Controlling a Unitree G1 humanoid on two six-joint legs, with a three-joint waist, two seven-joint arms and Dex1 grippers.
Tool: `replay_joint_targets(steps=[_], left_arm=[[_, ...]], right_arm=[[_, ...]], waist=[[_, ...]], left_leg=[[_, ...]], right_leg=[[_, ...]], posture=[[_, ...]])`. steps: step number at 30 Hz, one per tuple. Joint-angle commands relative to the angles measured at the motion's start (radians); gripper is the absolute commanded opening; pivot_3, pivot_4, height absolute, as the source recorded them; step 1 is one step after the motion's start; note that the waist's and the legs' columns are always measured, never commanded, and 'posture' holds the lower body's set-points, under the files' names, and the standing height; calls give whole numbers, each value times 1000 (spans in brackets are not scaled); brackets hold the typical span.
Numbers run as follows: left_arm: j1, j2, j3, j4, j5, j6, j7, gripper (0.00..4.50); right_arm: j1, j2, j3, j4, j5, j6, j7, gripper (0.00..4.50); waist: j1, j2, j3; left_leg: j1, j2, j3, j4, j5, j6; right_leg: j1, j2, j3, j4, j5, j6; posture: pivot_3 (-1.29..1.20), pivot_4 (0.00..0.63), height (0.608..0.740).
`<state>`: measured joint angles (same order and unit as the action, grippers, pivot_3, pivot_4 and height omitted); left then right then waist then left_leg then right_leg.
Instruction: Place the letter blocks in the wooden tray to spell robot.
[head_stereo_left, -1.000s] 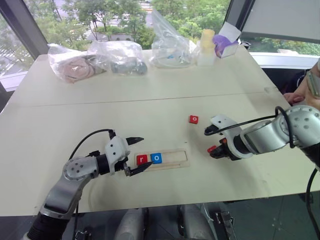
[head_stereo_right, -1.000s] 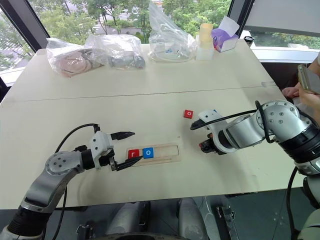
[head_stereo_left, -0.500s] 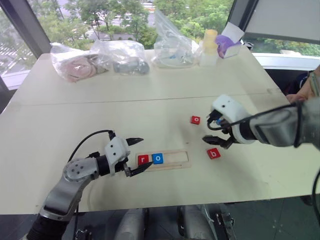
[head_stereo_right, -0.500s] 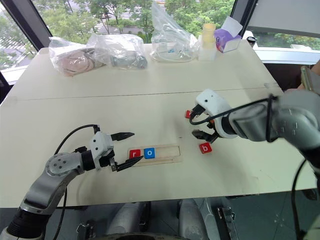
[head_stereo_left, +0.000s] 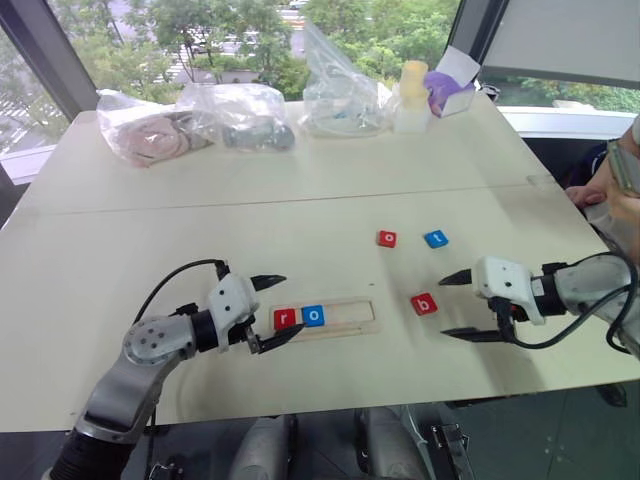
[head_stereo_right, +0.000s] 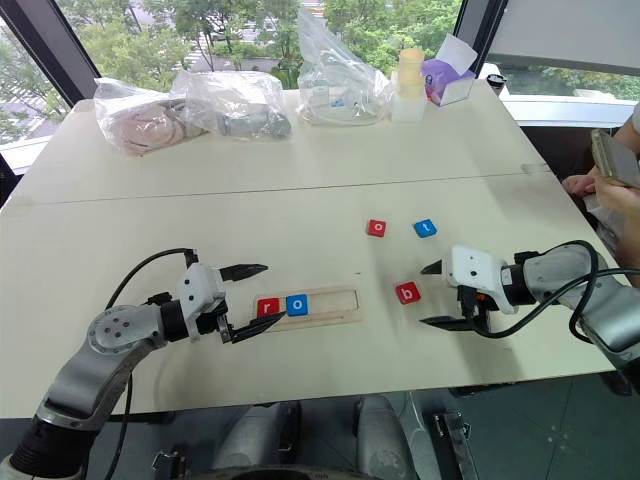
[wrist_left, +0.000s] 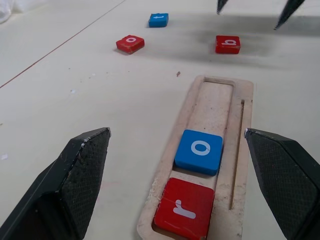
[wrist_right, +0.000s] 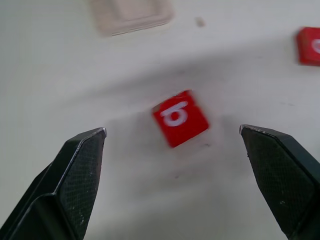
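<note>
On the pale table, between the long light-wood tray holding red r and blue o and the spread-open, empty right gripper, the small red b tile lies skewed, so a careless pinch could twist it away, while the left gripper gapes empty.

plastic bags, purple box

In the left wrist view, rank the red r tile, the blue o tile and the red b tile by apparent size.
1. red r tile
2. blue o tile
3. red b tile
Nearness to the camera drives this; the tiles may well be equal.
</note>
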<state>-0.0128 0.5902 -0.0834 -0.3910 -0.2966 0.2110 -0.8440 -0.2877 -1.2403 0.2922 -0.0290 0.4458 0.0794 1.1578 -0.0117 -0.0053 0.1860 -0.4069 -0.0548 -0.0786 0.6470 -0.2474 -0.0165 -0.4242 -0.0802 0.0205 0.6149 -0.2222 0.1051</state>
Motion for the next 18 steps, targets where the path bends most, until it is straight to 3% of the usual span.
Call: replay_joint_targets(steps=[1,7,16,18], left_arm=[[-3,11,29,-36,-23,2,-2,4500],[4,28,39,-56,-33,15,-5,4500],[93,74,73,-147,-76,68,-16,4500],[102,85,79,-153,-84,73,-18,4500]], right_arm=[[-60,48,-19,77,-46,-34,116,4432],[-277,227,51,381,-234,-153,260,4432],[-285,329,44,528,-338,-279,320,4432],[-280,345,35,534,-347,-291,316,3916]], waist=[[1,0,0],[-1,0,0],[1,0,0],[1,-1,0]], left_leg=[[0,0,0,0,0,0],[1,0,0,1,0,0],[1,-1,-1,0,0,-1],[3,-1,-1,0,0,-1]], right_leg=[[0,0,0,0,0,0],[0,0,1,1,1,-1],[1,-2,0,0,1,-1],[4,-1,0,0,1,-1]], posture=[[0,150,740],[0,150,740],[0,150,740],[0,150,740]])
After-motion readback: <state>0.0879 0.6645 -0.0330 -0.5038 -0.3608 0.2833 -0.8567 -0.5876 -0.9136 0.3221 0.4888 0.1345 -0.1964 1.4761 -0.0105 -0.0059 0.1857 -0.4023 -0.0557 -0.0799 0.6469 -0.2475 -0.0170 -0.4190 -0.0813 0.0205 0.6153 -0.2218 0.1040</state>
